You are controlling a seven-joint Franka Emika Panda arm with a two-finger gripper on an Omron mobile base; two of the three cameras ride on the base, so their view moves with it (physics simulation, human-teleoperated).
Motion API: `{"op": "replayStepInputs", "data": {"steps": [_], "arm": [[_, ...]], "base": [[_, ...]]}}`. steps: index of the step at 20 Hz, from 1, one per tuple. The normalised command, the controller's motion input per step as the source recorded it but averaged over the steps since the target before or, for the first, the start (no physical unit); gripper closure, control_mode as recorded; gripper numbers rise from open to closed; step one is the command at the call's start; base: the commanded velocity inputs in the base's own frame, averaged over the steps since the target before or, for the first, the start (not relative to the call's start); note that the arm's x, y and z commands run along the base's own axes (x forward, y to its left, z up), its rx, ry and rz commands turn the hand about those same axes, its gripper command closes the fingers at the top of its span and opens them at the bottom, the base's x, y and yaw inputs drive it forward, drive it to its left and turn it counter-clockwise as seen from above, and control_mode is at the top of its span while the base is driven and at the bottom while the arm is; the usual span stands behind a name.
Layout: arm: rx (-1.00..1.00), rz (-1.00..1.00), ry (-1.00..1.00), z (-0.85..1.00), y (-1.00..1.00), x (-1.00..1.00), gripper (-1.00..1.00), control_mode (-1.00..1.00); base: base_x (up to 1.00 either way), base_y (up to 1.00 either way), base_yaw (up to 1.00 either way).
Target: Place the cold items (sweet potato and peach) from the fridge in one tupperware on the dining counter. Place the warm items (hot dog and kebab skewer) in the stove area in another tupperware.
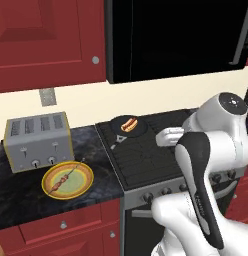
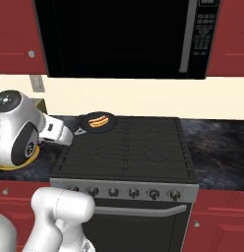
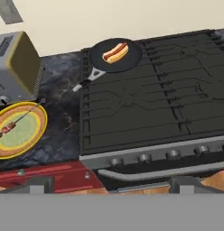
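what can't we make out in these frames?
- Plate with the skewer: right base view, mostly hidden behind the arm.
- Same plate: hand view, left edge cuts it off, along with the kebab skewer.
- Toaster: hand view, cropped at the left edge.
- Stove: left base view, right part covered by the arm.

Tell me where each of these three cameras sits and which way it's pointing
Left base view: behind the arm's left, facing toaster, kebab skewer, stove; arm lower right.
Right base view: behind its right, facing stove and microwave; arm lower left.
Hand view: looks down past the open gripper.
All share the hot dog in its pan.
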Motion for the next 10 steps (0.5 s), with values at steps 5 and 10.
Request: {"op": "replayStepInputs", "data": {"steps": [5, 10], "arm": [[0.31, -0.36, -0.12, -0.24, 0.00, 0.79, -1.00, -1.00], [0.11, -0.26, 0.00, -0.02, 0.04, 0.92, -1.00, -1.00]], "base": [[0.00, 0.00, 0.00], [0.00, 0.00, 0.00]]}}
